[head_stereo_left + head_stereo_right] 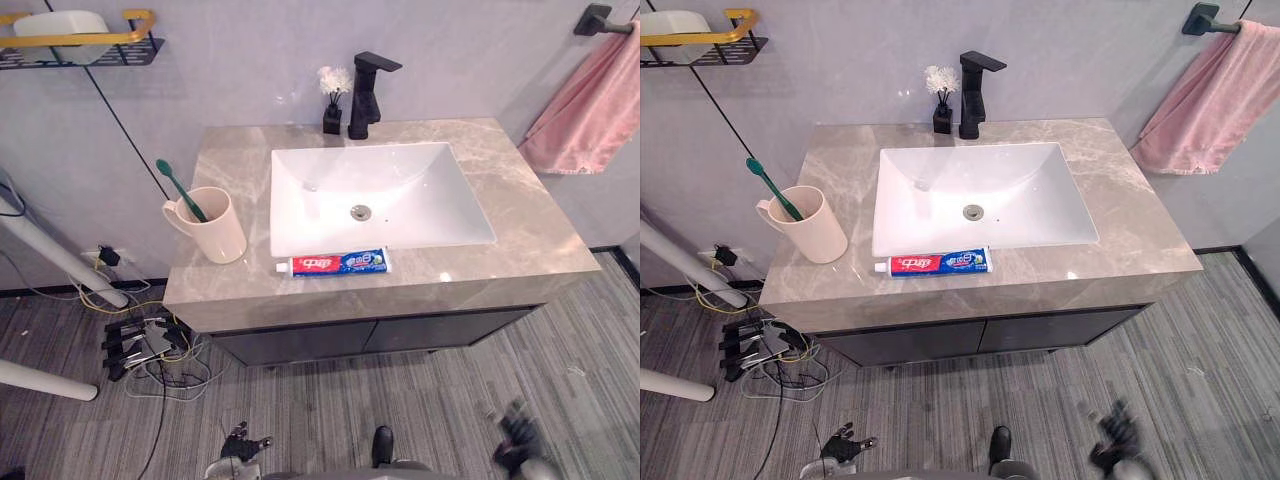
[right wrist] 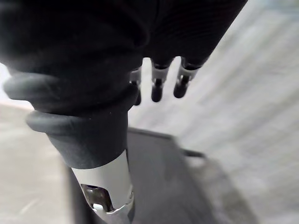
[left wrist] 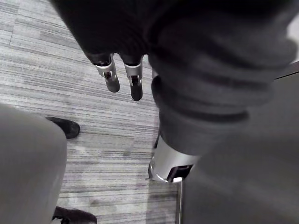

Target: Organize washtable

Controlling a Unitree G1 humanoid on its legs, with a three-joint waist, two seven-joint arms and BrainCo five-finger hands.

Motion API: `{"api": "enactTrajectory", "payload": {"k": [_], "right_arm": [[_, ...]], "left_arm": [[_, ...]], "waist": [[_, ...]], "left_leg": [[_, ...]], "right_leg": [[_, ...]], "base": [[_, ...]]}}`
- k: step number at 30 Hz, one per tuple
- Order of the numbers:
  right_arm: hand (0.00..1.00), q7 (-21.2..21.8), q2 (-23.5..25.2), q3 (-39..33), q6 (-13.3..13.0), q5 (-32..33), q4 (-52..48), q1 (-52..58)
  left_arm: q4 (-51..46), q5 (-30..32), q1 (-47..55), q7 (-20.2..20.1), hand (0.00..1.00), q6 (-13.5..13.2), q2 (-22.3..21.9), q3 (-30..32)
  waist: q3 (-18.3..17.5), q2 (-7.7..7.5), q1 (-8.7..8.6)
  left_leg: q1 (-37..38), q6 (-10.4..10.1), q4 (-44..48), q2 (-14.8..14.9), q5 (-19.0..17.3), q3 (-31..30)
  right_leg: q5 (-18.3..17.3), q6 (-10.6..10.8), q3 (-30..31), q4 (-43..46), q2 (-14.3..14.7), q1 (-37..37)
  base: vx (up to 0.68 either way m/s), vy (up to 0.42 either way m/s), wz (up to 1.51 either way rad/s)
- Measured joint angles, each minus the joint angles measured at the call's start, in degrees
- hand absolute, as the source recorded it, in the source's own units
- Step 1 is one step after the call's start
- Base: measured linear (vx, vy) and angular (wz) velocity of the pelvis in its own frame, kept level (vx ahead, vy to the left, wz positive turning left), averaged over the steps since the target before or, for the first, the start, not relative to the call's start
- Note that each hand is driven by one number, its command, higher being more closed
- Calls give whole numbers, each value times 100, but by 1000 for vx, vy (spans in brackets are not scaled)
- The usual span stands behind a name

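Marble washtable (image 1: 520,235) holds a white sink (image 1: 400,195) in its middle. Toothpaste (image 1: 338,263) lies flat on the front ledge, just in front of the sink and along its edge. Left of the sink stands a cream cup (image 1: 218,235), upright, with a green toothbrush (image 1: 180,188) leaning in it. Behind the sink rises a black faucet (image 1: 366,95), with a small vase (image 1: 333,115) of white flowers just beside it. Far right of the sink a pink towel (image 1: 585,110) hangs on the wall; far left is a shelf (image 1: 85,45). Well in front of the sink, low over the grey floor (image 1: 400,400), hang the left hand (image 1: 240,445) and right hand (image 1: 518,438), fingers straight, holding nothing.
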Motion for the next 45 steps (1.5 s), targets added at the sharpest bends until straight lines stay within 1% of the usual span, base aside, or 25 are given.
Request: {"api": "enactTrajectory", "payload": {"k": [1,3,4,5,6,9,11,13,15,16,18,21,25,27,30,33,36,38,42,45], "right_arm": [[0,54,-238,-54,-42,0,-224,-5],[0,205,-1179,-110,-134,-23,-849,-155],[0,274,-1365,-84,-157,-53,-965,-222],[0,362,-1675,16,-182,-71,-1200,-387],[0,447,-1924,157,-235,-74,-1434,-529],[0,609,-2352,517,-313,-104,-1921,-895],[0,684,-2494,645,-330,-103,-2133,-1012],[0,781,-2729,869,-452,-96,-2385,-1260],[0,836,-2874,1044,-505,-33,-2431,-1435],[0,934,-3018,1167,-541,42,-2497,-1529],[0,956,-3199,1458,-556,149,-2502,-1657],[0,1092,-3415,2029,-560,124,-2498,-1798],[0,1249,-3505,2705,-559,-9,-2454,-1950],[0,1333,-3550,3091,-559,-133,-2359,-2072],[0,1408,-3561,3495,-543,-301,-2179,-2310],[0,1411,-3561,3796,-534,-375,-2112,-2494],[0,1408,-3561,3987,-531,-469,-2107,-2652],[0,1408,-3561,4016,-531,-498,-2101,-2717],[0,1400,-3562,4143,-530,-510,-1904,-3008],[0,1399,-3563,4235,-525,-509,-1833,-3232]], "left_arm": [[-34,25,36,-22,0,-4,40,-10],[-36,26,134,-101,0,-43,170,-46],[-36,26,164,-146,0,-45,174,-50],[-35,25,224,-165,0,-50,194,-58],[-35,20,252,-185,0,-70,215,-61],[-64,-40,304,-274,0,-109,224,-103],[-105,-67,327,-279,0,-116,219,-108],[-131,-149,368,-281,0,-123,219,-109],[-139,-224,413,-284,0,-128,215,-110],[-146,-267,450,-286,0,-159,211,-115],[-146,-273,502,-286,0,-208,214,-135],[-152,-322,541,-286,0,-243,237,-248],[-154,-362,571,-291,0,-244,240,-275],[-154,-363,579,-309,0,-242,271,-387],[-161,-363,581,-386,0,-244,294,-447],[-266,-361,618,-387,0,-242,301,-485],[-281,-360,620,-388,0,-243,301,-490],[-328,-358,618,-388,0,-244,299,-497],[-365,-359,619,-385,0,-246,301,-500],[-433,-362,619,-385,0,-253,307,-499]], "waist": [[-3,-29,-5],[-27,-139,-50],[-29,-165,-94],[-43,-203,-155],[-63,-235,-163],[-72,-243,-193],[-73,-243,-193],[-78,-242,-185],[-84,-239,-174],[-85,-236,-149],[-85,-236,-143],[-86,-234,-131],[-90,-232,-88],[-90,-232,21],[-88,-234,42],[-85,-232,56],[-83,-233,110],[-80,-239,179],[-45,-254,196],[-2,-287,281]], "left_leg": [[-4,0,2,-9,0,0],[-52,1,2,-32,0,4],[-54,1,1,-35,-1,6],[-51,3,0,-41,-2,18],[-54,9,1,-48,-5,60],[-124,84,6,-55,-51,65],[-154,89,7,-66,-54,47],[-220,91,15,-88,-55,-7],[-220,91,20,-89,-54,-17],[-233,91,23,-90,-54,-33],[-263,92,33,-93,-54,-78],[-352,92,111,-120,-54,-195],[-428,94,151,-150,-52,-326],[-443,95,170,-153,-52,-333],[-538,95,207,-154,-52,-395],[-635,98,223,-149,-50,-467],[-678,98,229,-150,-50,-512],[-728,100,241,-160,-48,-527],[-878,100,318,-173,-48,-650],[-891,102,322,-179,-47,-668]], "right_leg": [[2,3,19,-1,-5,-13],[18,25,59,-17,-22,-84],[22,32,68,-18,-25,-89],[27,38,86,-19,-29,-95],[39,45,141,-19,-28,-125],[77,46,157,-19,-29,-200],[93,51,150,-19,-42,-227],[114,56,126,-17,-65,-277],[114,56,117,-10,-67,-271],[114,56,95,1,-71,-272],[114,56,45,2,-81,-272],[114,57,-38,3,-118,-276],[115,57,-148,4,-161,-274],[118,61,-152,3,-164,-275],[121,57,-202,3,-170,-317],[125,53,-261,4,-168,-373],[125,53,-301,3,-172,-387],[125,53,-313,4,-184,-426],[125,53,-421,4,-207,-479],[125,53,-442,4,-215,-478]], "base": [[12,19,-17],[-3,7,-8],[-14,2,-6],[-20,2,-12],[-25,1,-15],[-44,-4,-6],[-36,-3,5],[-33,-4,7],[-2,-4,2],[-1,-8,5],[-2,-10,13],[-6,-5,15],[-18,-4,16],[-10,-2,2],[-26,-15,9],[-16,-21,10],[3,-7,8],[-4,2,4],[0,-8,16],[0,-6,4]]}}
